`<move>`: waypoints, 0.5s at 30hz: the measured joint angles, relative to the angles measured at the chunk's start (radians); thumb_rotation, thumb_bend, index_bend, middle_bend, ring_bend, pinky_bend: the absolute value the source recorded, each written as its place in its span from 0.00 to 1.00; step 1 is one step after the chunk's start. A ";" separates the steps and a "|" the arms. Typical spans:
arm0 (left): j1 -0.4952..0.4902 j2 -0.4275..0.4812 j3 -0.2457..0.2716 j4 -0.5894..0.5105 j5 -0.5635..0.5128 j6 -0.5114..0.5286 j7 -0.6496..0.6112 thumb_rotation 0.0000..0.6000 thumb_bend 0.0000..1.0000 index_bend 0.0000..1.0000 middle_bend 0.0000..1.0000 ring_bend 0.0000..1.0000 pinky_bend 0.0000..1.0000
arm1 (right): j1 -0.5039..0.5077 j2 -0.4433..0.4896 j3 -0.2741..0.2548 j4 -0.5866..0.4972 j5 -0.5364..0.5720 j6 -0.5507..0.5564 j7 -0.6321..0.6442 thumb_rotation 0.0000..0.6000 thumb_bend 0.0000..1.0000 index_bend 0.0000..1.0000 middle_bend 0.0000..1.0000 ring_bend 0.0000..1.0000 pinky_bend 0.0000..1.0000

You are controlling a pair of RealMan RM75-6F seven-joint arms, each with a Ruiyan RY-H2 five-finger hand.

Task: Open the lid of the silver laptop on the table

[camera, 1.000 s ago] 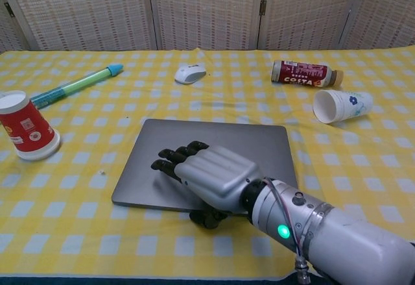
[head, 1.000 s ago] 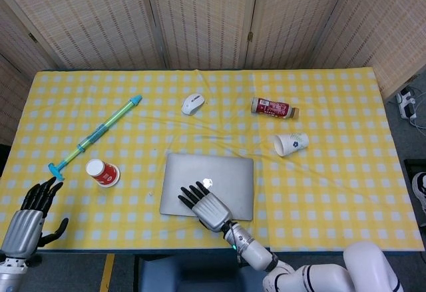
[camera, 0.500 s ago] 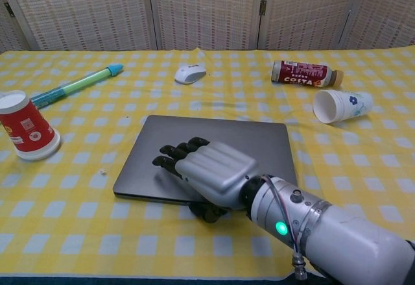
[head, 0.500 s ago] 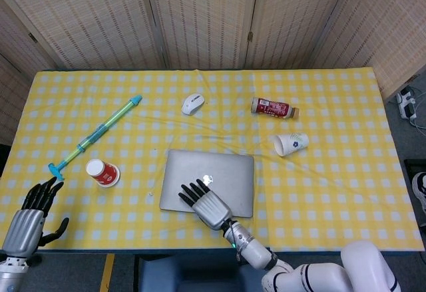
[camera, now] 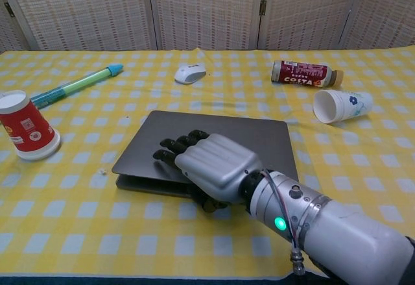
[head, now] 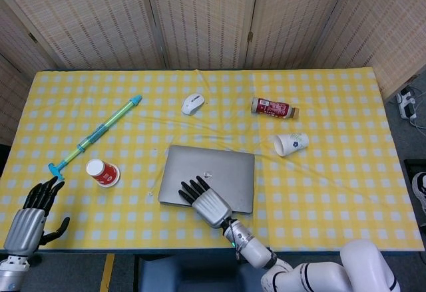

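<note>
silver laptop (camera: pixel 214 139): we are seeing its lid lifting slightly at the front edge, long axis lying left-right, just right of the red cup (camera: pixel 24 126) | right hand (camera: pixel 211 168): fingers lying over the lid's front, thumb under its edge, gripping | left hand (head: pixel 30 217): fingers apart, holding nothing.

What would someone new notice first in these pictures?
The silver-and-black right hand at the table's near edge, gripping the front of the flat silver laptop, whose lid is raised a crack. Left of it stands an upside-down red paper cup; a white paper cup lies tipped at far right.
</note>
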 measured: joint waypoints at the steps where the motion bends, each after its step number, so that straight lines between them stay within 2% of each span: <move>1: -0.002 -0.001 0.000 0.002 0.001 -0.001 -0.002 1.00 0.43 0.01 0.02 0.01 0.00 | 0.002 0.002 0.003 -0.005 0.002 0.004 -0.011 1.00 0.70 0.00 0.00 0.00 0.00; 9: -0.035 -0.020 0.010 0.029 0.028 -0.045 -0.021 1.00 0.43 0.06 0.03 0.01 0.00 | 0.019 0.025 0.026 -0.051 0.027 0.029 -0.097 1.00 0.70 0.00 0.00 0.00 0.00; 15: -0.071 -0.043 0.030 0.046 0.068 -0.086 -0.032 1.00 0.43 0.10 0.07 0.05 0.00 | 0.032 0.042 0.042 -0.087 0.061 0.047 -0.160 1.00 0.70 0.00 0.00 0.00 0.00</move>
